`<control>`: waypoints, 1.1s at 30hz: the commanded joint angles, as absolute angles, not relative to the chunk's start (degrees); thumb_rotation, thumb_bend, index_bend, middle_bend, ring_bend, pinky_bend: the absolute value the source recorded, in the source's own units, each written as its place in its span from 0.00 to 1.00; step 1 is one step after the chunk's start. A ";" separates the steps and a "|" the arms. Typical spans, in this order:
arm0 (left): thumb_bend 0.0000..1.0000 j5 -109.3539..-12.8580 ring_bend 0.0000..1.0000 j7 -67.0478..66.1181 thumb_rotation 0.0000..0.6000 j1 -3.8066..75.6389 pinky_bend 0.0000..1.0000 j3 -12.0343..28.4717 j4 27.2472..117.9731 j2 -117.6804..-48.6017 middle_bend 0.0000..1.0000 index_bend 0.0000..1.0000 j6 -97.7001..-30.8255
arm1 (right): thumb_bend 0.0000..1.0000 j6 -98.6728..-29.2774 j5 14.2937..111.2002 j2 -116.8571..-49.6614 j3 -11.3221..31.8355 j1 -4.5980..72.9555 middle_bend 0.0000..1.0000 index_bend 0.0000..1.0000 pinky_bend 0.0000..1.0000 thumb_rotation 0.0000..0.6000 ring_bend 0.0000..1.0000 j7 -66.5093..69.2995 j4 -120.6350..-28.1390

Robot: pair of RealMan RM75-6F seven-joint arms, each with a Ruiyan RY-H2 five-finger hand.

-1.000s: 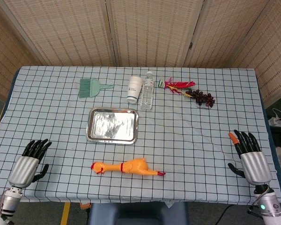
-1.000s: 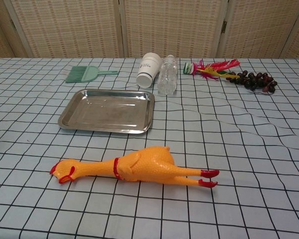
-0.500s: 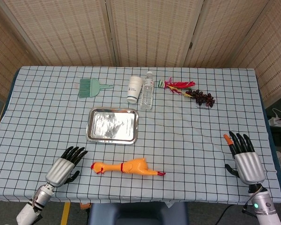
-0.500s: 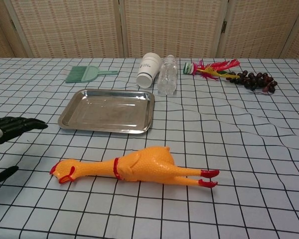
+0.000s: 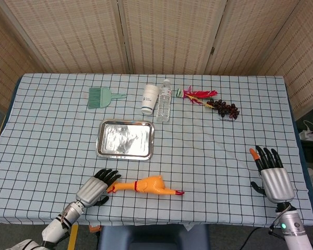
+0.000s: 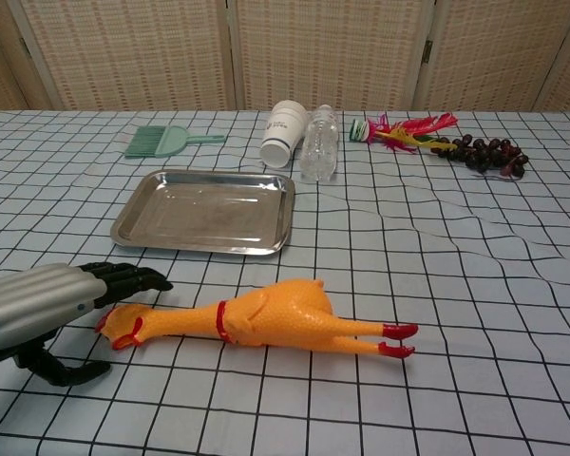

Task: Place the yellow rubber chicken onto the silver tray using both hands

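The yellow rubber chicken [image 5: 146,185] [image 6: 266,318] lies on its side near the table's front edge, red-combed head to the left, red feet to the right. Behind it sits the empty silver tray [image 5: 126,139] [image 6: 205,212]. My left hand [image 5: 98,186] [image 6: 52,304] is at the chicken's head, fingers spread over it and thumb below, holding nothing. My right hand [image 5: 272,174] hovers far to the right near the table's edge, fingers apart and empty; the chest view does not show it.
At the back lie a green brush [image 5: 101,97], a white paper cup [image 5: 150,99] and a clear water bottle [image 5: 164,101]. A red feathered toy [image 5: 197,95] and dark grapes [image 5: 227,109] lie back right. A checked cloth covers the table.
My left hand has slid right along the front of the table and now reaches the chicken's head. My right hand has barely shifted. The chicken has not moved.
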State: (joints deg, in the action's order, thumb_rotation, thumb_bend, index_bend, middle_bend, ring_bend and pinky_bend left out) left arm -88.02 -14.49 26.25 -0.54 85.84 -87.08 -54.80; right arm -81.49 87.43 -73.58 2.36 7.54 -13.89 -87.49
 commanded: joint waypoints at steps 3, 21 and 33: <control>0.37 -86.09 0.00 -15.83 1.00 27.73 0.10 0.55 86.51 -88.55 0.00 0.12 -53.66 | 0.13 -80.87 87.08 -73.25 2.27 7.69 0.00 0.00 0.00 1.00 0.00 -13.56 -87.77; 0.37 -85.33 0.12 -14.08 1.00 32.13 0.18 2.70 79.33 -95.16 0.20 0.50 -53.29 | 0.13 -79.43 85.54 -72.82 2.54 8.25 0.00 0.00 0.00 1.00 0.00 -13.41 -88.16; 0.61 -85.90 0.41 -13.55 1.00 34.12 0.51 3.40 79.82 -94.61 0.57 0.77 -55.00 | 0.13 -78.51 84.70 -73.66 2.28 8.51 0.00 0.00 0.00 1.00 0.00 -14.53 -87.77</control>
